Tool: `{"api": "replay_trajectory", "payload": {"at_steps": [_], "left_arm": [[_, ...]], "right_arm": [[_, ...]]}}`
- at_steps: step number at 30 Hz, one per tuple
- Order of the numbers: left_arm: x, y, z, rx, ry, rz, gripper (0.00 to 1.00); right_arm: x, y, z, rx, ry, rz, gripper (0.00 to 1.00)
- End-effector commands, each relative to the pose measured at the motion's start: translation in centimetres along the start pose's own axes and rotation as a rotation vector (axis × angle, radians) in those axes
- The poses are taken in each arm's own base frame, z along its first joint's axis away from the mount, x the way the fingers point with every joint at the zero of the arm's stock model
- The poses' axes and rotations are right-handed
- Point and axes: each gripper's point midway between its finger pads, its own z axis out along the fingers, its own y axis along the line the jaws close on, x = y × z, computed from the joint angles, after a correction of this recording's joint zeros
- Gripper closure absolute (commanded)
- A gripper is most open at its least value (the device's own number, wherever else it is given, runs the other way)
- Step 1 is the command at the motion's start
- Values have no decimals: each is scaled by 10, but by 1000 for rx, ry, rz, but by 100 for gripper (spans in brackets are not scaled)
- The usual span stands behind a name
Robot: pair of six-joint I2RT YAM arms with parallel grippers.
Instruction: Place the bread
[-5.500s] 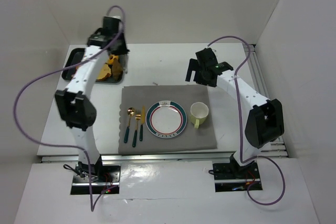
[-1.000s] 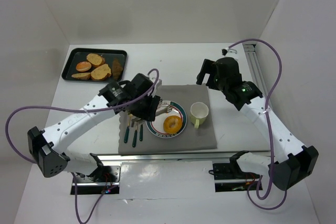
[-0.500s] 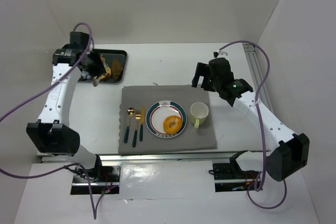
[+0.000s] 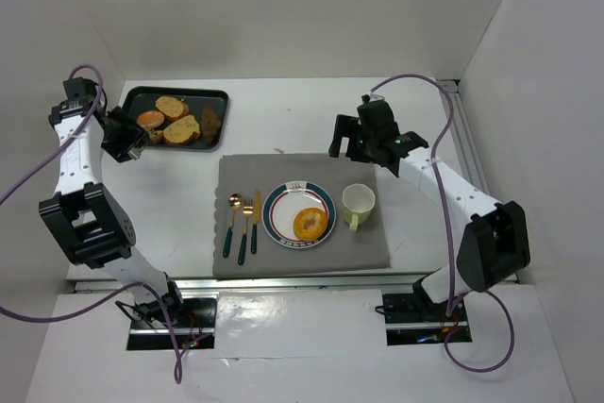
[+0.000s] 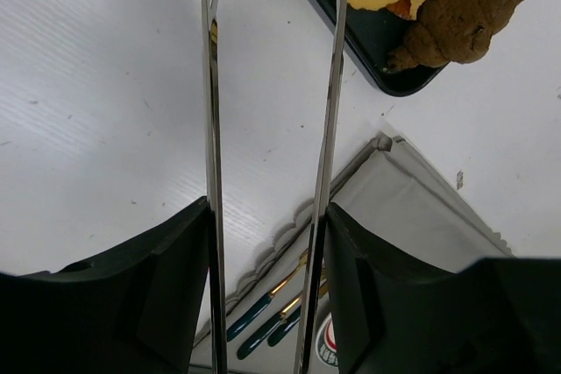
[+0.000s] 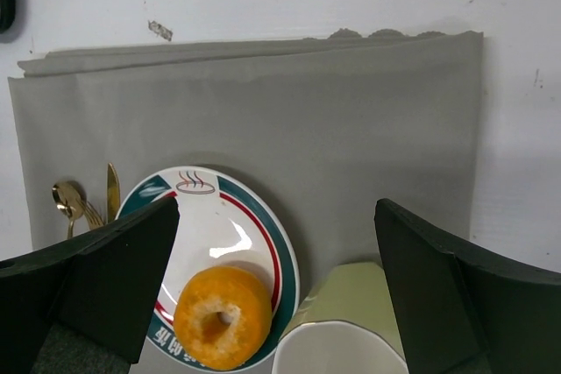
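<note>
So the bread [image 4: 310,224], the ring-shaped orange one, sits on the plate [image 4: 276,203], toward its right side, and it hasn't budged over the last second. What changed is the left gripper [image 4: 125,142]. It was right over the plate a second ago, and now it's swung all the way out to the left end of the tray [image 4: 175,92]. Its tong fingers are spread with nothing between them. The right gripper [image 4: 351,142] hangs over the mat's far edge, also spread and empty. Looks to me like the placing is done.
</note>
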Motion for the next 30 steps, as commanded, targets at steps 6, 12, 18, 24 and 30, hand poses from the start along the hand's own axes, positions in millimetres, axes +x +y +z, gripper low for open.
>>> {"api": "replay_trajectory", "payload": {"at_steps": [6,12,18,24,30], "left_arm": [[-4,-15,24,79,8,-57,39],[-13,-16,33,71,2,-57,40],[-14,-15,45,66,11,-69,44],[-14,-19,40,82,2,-86,59],[-19,-28,8,127,-70,-87,72]], "right_arm": [[-12,21,12,-61,-7,-16,0],[-13,21,15,-56,3,-25,0],[-11,18,19,-44,6,-26,0],[-9,18,18,-39,14,-17,0],[-9,20,18,-48,20,-8,0]]}}
